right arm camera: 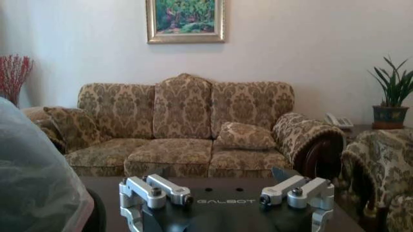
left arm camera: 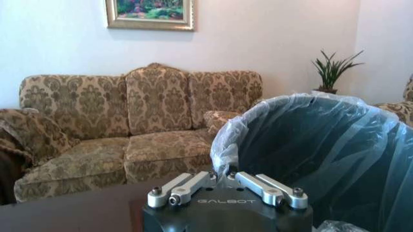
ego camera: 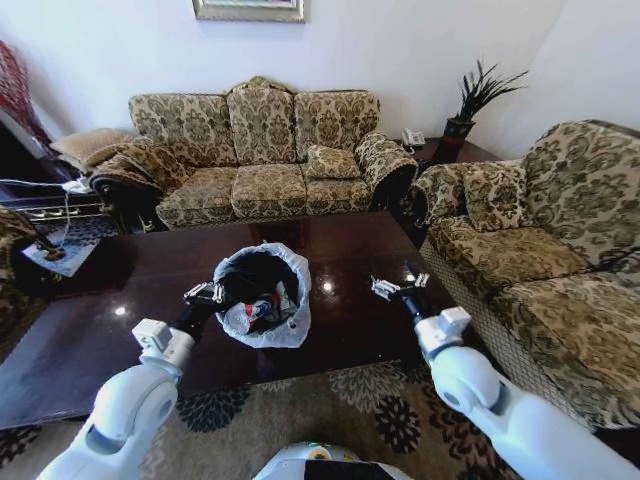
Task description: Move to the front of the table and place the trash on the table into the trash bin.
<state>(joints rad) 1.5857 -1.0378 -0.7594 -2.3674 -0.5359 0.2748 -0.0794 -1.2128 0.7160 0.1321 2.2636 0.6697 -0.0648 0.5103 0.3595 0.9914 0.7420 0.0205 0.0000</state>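
Note:
The trash bin (ego camera: 262,293), black with a translucent white bag over its rim, is held by my left gripper over the dark glossy table (ego camera: 90,325) near its front edge. Trash (ego camera: 262,312) lies inside it: white paper and a red-and-white piece. My left gripper (ego camera: 204,293) is at the bin's left rim. In the left wrist view its fingers (left arm camera: 208,178) are drawn together on the edge of the bin's bag (left arm camera: 303,145). My right gripper (ego camera: 397,287) hovers open over the table to the right of the bin, nothing between its fingers (right arm camera: 132,215). The bin's bag (right arm camera: 32,183) shows at that view's edge.
A patterned three-seat sofa (ego camera: 260,150) stands behind the table and another sofa (ego camera: 540,260) runs along the right. A potted plant (ego camera: 478,100) and a phone (ego camera: 412,138) sit in the back right corner. A floral rug (ego camera: 340,405) lies under the table's front edge.

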